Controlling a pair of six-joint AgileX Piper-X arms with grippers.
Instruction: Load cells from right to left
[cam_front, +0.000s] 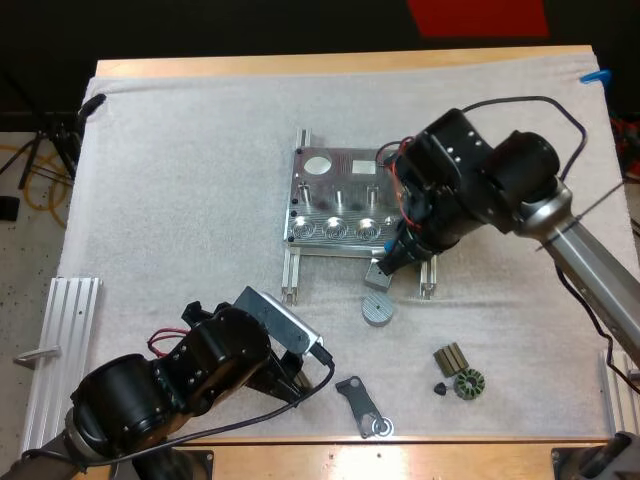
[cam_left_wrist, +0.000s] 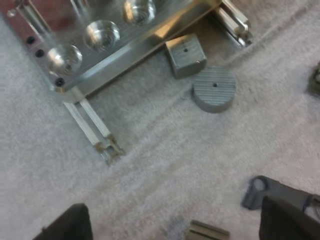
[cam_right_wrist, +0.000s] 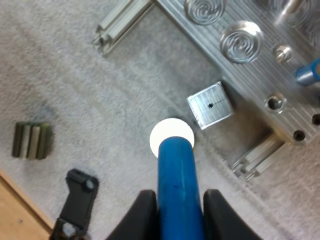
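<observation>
**Loading barely begun: one cell in hand, the visible pockets empty**

The right pincer (cam_right_wrist: 177, 202) is closed on a blue cell (cam_right_wrist: 175, 165), its two fingers pressing the cylinder from both sides with the far end pointing down at the mat. In the high view it hangs just off the near right corner of the fixture (cam_front: 335, 190), which sits about mid-counter, a little toward the far edge. The cell is above the mat next to a square block (cam_right_wrist: 210, 105), not yet over the plate.

The round pockets (cam_front: 335, 229) along the fixture's near side that can be seen show bare spiral bottoms, so nothing is seated in them. A second blue piece (cam_right_wrist: 310, 72) shows at the fixture's right end. It may be a cell already placed there, but I cannot tell whether it is seated.

My reading is that the held cell is the first or second of the run, due for a right-hand pocket, with the pockets to its left all to be filled after it.

The left pincer (cam_left_wrist: 175, 225) is wide open and holds nothing. It hovers toward the counter's near edge, above a brown grooved block on the near side of a round disc (cam_left_wrist: 215, 90) and near a black bracket (cam_front: 360, 405).
</observation>
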